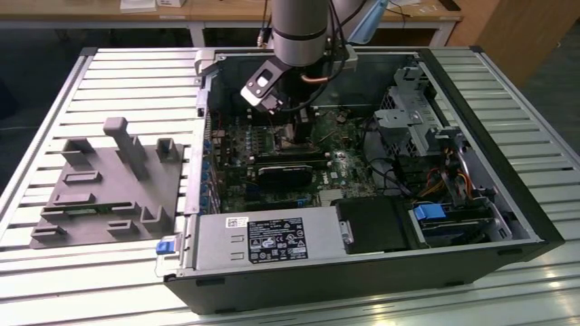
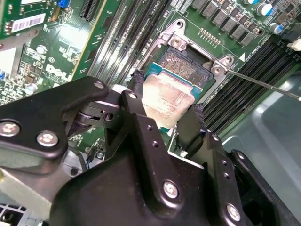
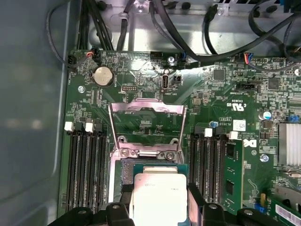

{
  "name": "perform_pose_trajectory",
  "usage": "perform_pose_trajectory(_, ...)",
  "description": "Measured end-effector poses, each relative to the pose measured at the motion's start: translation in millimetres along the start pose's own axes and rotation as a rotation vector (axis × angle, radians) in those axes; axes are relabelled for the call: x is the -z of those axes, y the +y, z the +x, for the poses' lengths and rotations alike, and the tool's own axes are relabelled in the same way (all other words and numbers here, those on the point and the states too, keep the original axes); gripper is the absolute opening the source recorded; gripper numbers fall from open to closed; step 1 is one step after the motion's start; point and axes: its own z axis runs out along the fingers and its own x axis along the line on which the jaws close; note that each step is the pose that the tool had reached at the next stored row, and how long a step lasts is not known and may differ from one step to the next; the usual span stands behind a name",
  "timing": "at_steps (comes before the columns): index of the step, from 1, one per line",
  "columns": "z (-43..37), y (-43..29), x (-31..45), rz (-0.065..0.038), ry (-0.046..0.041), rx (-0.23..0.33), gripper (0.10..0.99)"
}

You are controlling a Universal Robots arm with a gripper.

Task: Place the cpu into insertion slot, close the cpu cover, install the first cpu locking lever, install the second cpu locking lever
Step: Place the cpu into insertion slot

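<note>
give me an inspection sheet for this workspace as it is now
surface: slatted table with an open pc case on it
job's things: cpu over the slot, cannot tell if seated; cover flipped open
clutter: grey fixture block on the table, on the exterior view's left of the case
grippers: gripper, jaws shut on two sides of the cpu
cables: black cables inside the case, apart from the slot
surroundings: desks behind the table
</note>
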Motion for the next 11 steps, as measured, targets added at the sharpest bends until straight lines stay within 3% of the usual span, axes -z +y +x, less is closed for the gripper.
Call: perform_pose_trajectory(11,5.0,-2.4,-6.8,0.000,0.0003,0.000,0.537)
